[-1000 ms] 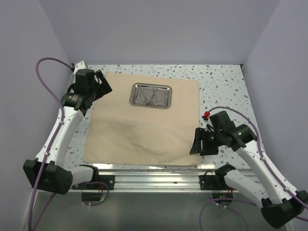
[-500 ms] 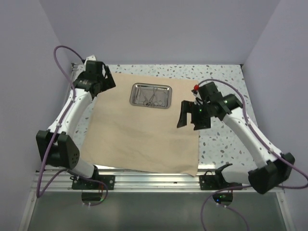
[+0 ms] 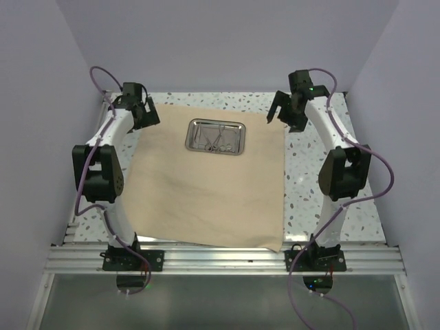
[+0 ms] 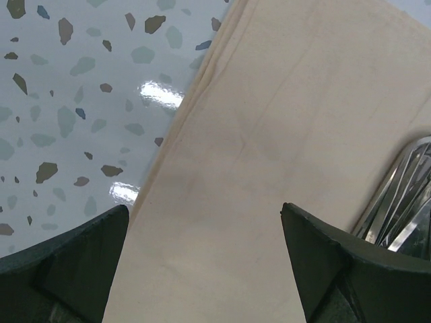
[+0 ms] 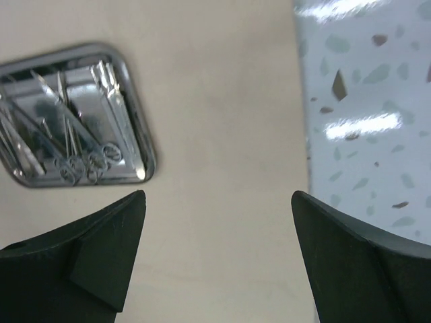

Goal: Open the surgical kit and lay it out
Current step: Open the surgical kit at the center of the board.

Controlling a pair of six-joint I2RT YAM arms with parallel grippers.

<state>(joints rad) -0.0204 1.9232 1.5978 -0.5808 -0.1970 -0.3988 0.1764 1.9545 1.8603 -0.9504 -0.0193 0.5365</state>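
Arms extended forward: left gripper (image 3: 144, 115) at 10 o'clock, right gripper (image 3: 280, 111) at 2 o'clock of the steel tray (image 3: 243, 139), both spread.

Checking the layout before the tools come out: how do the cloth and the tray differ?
The cloth is tan and matte; the tray is shiny steel. The cloth is large and spread over much of the table; the tray is small and sits on the cloth's far part. The tray holds the instruments; the cloth bears only the tray. Both are rectangular and lie flat.
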